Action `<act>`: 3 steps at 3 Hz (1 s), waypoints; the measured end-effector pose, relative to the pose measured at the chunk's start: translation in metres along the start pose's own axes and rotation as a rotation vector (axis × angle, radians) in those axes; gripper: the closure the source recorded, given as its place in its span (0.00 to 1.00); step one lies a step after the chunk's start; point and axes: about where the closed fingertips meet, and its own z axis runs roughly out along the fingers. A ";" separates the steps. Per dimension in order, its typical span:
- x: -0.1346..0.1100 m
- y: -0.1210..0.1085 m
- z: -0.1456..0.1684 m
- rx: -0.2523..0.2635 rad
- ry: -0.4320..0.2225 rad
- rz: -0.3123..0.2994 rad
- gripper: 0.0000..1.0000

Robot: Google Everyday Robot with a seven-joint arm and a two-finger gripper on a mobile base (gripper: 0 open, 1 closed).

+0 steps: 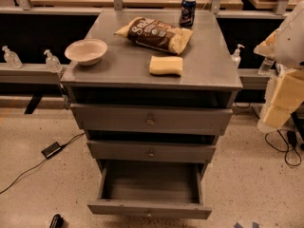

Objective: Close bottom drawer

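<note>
The thin grey bottom drawer [149, 208], lowest of 3, stood pulled out; our gripper lay at the right edge of the view, fully open.

The worktop [118, 69] and bottom drawer [149, 208] look like dull grey metal. The chip bag [154, 33] is shiny, the bowl [86, 50] smooth, the sponge [166, 65] rough. The hand is in sight.

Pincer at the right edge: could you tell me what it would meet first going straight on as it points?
Probably the floor right of the cabinet: the pincer points down-left there, though depth is unclear.
</note>
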 end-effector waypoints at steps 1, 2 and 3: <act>0.000 0.001 0.004 -0.007 -0.001 0.000 0.00; -0.007 0.015 0.059 -0.128 -0.008 -0.003 0.00; -0.021 0.047 0.124 -0.243 -0.063 -0.015 0.00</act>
